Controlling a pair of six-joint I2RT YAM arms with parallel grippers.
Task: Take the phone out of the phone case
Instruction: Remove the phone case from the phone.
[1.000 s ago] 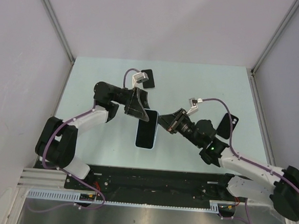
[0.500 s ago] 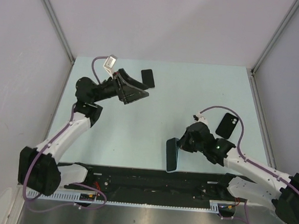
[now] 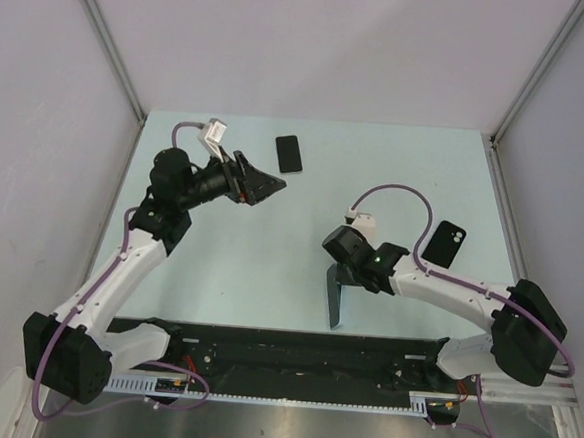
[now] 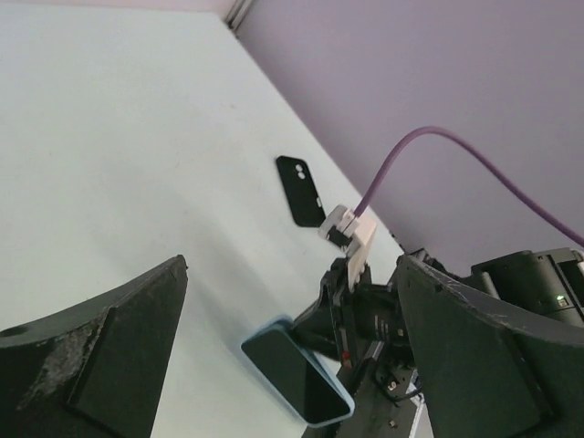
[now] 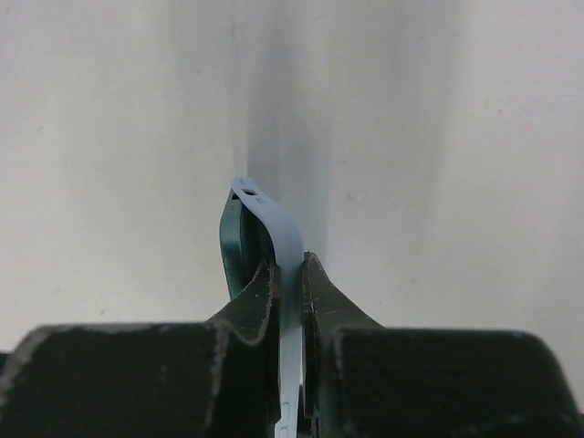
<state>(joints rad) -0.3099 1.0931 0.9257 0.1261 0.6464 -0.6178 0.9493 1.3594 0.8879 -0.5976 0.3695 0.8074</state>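
Pale mint counter (image 3: 219,254), near its front edge: right hand (image 3: 336,280) clenched on the rim of the light blue soft phone case (image 3: 335,302), dark phone (image 4: 294,381) inside it; left hand (image 3: 267,191) released, empty, raised over the far left

Open table (image 3: 254,256) left of phone case (image 3: 336,296), black handset (image 3: 289,153) far, second handset (image 3: 444,244) right

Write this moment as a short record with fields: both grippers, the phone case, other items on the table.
left gripper: open, empty, above the table
right gripper: shut on rim of blue phone case
blue phone case: held edge-on, near front edge
phone: inside the case
others: black phone lying flat, far side; black item with camera holes, right side
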